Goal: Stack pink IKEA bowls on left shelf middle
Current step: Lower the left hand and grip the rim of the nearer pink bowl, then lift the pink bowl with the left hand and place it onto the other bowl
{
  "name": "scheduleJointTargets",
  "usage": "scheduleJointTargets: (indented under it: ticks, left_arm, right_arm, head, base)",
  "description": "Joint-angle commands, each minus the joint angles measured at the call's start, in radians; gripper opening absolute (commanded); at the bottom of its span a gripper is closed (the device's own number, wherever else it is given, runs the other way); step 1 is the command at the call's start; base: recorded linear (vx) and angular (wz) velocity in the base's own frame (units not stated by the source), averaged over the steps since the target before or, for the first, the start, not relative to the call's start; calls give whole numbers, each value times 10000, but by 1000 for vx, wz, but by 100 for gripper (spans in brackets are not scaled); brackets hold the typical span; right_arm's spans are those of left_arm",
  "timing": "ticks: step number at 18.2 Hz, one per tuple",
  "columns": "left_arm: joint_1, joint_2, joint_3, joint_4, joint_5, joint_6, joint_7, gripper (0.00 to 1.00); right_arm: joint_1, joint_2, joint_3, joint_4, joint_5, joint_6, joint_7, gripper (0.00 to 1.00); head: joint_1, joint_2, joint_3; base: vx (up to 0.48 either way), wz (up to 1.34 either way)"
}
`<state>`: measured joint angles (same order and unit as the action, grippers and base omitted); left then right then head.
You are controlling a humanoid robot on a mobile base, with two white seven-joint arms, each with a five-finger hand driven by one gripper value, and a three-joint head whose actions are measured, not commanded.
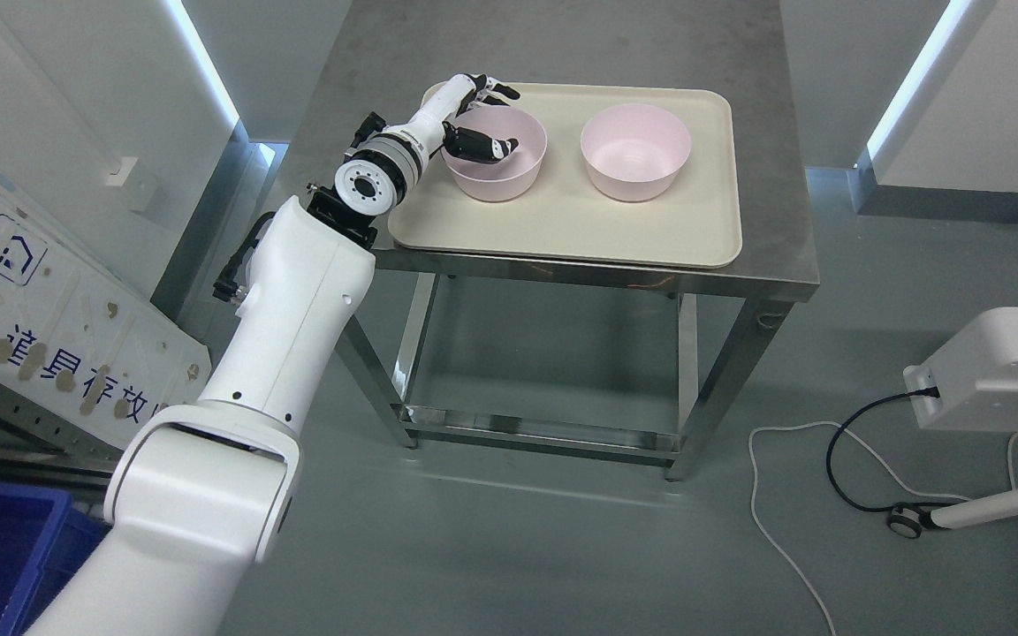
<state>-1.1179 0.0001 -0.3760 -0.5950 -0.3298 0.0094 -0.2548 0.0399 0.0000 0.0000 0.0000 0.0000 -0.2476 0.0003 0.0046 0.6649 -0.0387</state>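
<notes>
White left arm enters lower left; left hand (474, 119) is at the far-left rim of the left pink bowl (496, 163), thumb inside, other fingers behind the rim. It looks clamped on, or about to pinch. Right pink bowl (635, 150) sits apart on the same cream tray (562, 230), on the steel table (774, 177). Step: picking up the first bowl. Next: firm pinch, lift clear, carry over the right bowl and nest it. Metal rack partly visible, lower left.

White panel (49, 318), lower left: house logo, Chinese print "道具存放", partly smudged.
</notes>
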Motion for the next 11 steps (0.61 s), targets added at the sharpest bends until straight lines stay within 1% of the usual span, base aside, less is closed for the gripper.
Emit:
scheduleJointTargets:
  ticks: [1, 3, 4, 6, 8, 10, 11]
  left_arm:
    - [-65, 260, -842, 596, -582, -385, 63, 39]
    - [-35, 275, -873, 596, -705, -569, 79, 34]
    - [-4, 306, -888, 581, -751, -737, 94, 29]
    - [-4, 382, -873, 581, -859, -861, 94, 27]
    - [-4, 444, -812, 596, -859, -968, 79, 21]
    - [-4, 475, -629, 596, -859, -1411, 79, 11]
    - [-4, 490, -536, 596, -874, -1474, 79, 9]
  right_arm:
    - [0, -175, -46, -175, -15, 6, -3, 100]
    - [0, -175, -46, -175, -15, 6, -3, 100]
    - [0, -175, -46, -175, -15, 6, -3, 100]
    - [0, -175, -46, -175, -15, 6, -3, 100]
    - [0, -175, -46, -175, -15, 6, -3, 100]
    - [0, -175, -46, -175, -15, 6, -3, 100]
    - [0, -175, -46, -175, -15, 6, -3, 100]
  head:
    - [0, 0, 0]
    - [0, 0, 0]
    - [0, 0, 0]
    - [0, 0, 0]
    - [0, 0, 0]
    - [0, 0, 0]
    - [0, 0, 0]
  base:
    - [0, 0]
    - [0, 0]
    - [0, 0]
    - [0, 0]
    - [0, 0]
    - [0, 0]
    - [1, -20]
